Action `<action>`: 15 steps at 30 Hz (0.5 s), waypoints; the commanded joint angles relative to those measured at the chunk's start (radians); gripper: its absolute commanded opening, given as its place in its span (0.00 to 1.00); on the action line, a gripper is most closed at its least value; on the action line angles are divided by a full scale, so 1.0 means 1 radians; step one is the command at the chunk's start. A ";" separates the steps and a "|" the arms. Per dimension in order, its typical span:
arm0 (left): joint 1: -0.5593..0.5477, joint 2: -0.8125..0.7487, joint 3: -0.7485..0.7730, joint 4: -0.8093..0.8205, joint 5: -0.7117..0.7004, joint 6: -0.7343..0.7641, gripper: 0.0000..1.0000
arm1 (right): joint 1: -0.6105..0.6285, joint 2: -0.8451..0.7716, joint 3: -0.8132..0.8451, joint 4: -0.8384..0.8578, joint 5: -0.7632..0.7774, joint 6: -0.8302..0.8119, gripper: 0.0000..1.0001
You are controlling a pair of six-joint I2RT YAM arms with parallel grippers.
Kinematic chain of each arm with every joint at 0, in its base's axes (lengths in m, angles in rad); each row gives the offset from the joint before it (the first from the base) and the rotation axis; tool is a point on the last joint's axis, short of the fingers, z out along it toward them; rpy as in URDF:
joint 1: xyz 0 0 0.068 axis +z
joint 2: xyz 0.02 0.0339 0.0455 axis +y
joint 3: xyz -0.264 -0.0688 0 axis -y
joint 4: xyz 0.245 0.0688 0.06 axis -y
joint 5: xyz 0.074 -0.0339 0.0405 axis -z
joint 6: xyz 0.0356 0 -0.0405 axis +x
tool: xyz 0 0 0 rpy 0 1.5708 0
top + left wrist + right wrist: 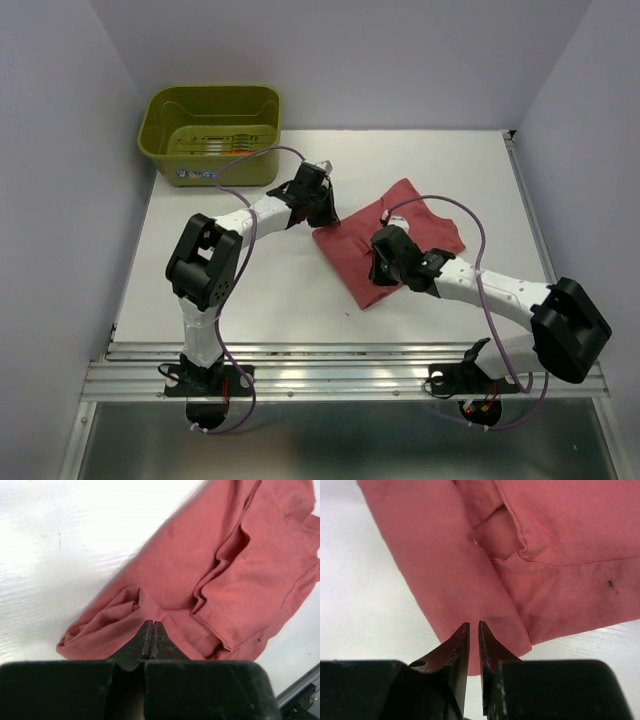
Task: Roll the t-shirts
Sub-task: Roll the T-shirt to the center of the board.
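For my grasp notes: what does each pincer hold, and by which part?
Both are empty, above the red t-shirt. The left pincer is shut above a bunched fold near its edge; the right pincer is nearly shut above a folded corner.

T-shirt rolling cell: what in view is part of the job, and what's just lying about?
Job:
- red t-shirt on the table
- left end effector, shut and empty above a bunched bit of it
- right end effector, tips at its edge

Lying about:
- green tub, far left corner
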 commanded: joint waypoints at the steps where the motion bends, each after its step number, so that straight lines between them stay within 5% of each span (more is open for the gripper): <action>1: 0.002 0.065 0.048 -0.006 -0.048 0.018 0.00 | 0.005 0.059 0.002 0.050 0.037 0.035 0.18; 15: 0.011 -0.004 -0.119 -0.003 -0.083 -0.033 0.00 | 0.061 0.099 -0.149 0.147 -0.018 0.094 0.17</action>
